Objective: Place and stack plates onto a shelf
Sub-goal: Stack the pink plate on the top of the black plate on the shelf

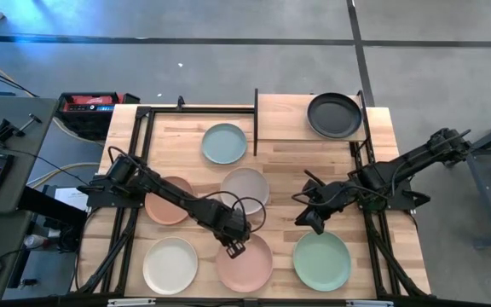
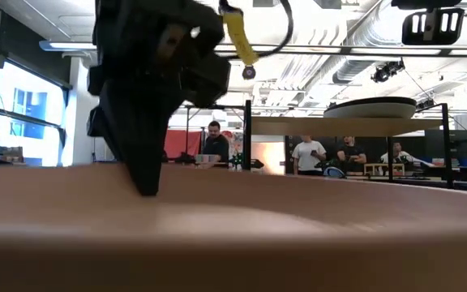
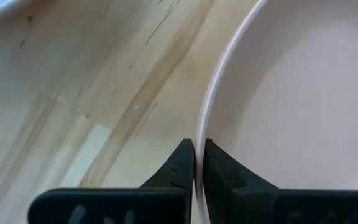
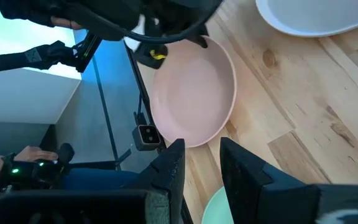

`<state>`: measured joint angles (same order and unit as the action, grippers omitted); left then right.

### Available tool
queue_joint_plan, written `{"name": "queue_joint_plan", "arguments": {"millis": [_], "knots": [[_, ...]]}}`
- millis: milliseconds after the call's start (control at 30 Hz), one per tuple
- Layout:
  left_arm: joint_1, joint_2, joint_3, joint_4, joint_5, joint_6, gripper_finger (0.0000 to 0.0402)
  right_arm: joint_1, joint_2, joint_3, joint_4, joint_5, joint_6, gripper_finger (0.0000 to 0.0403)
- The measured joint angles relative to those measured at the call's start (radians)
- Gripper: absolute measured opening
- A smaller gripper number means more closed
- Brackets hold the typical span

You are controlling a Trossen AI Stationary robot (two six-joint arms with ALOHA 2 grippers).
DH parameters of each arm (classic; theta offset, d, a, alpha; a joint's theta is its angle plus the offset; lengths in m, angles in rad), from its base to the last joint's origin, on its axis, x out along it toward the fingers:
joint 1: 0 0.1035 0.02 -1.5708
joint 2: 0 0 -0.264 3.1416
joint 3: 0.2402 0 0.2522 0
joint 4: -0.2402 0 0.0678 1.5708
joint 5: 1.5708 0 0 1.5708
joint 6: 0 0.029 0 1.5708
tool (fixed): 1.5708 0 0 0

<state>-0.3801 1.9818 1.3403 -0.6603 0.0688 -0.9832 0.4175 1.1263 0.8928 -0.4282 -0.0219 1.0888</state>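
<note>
Slatted light-wood desk point(image 1: 288, 162), round matte pink plate point(image 1: 244, 263) at its front.
I'm seeing my left pincer point(image 1: 233, 249) clamping that plate's rim; right pincer point(image 1: 312, 223) is hovering, fingers apart.

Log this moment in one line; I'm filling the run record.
left gripper: shut on pink plate rim | right gripper: open, above table near green plate | shelf: black plate

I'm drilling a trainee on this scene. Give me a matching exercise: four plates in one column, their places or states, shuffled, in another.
1. black plate
2. pink plate
3. mint green plate
4. light blue plate

A. rim pinched by the left pincer
B. on the table left of the shelf
C. on the shelf
D. on the table near the right pincer

Pairs: 1-C, 2-A, 3-D, 4-B
</note>
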Motion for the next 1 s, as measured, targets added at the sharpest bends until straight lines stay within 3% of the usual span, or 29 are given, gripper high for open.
{"name": "queue_joint_plan", "arguments": {"millis": [400,567,800,1000], "knots": [[0.001,-0.157,-0.003,-0.114,-0.114,0.019,0.0001,0.000,0.000,0.000,0.000,0.017,-0.015,0.0085],[0.007,-0.214,-0.003,-0.158,-0.135,0.032,0.0001,0.000,0.000,0.000,0.001,0.073,-0.024,0.0088],[0.015,-0.284,-0.003,-0.231,-0.167,0.054,0.0001,-0.002,0.000,0.000,0.026,0.178,-0.055,0.0130],[0.048,-0.343,-0.003,-0.240,-0.183,0.111,0.0001,-0.045,0.000,0.000,0.184,0.214,-0.159,0.0153]]}}
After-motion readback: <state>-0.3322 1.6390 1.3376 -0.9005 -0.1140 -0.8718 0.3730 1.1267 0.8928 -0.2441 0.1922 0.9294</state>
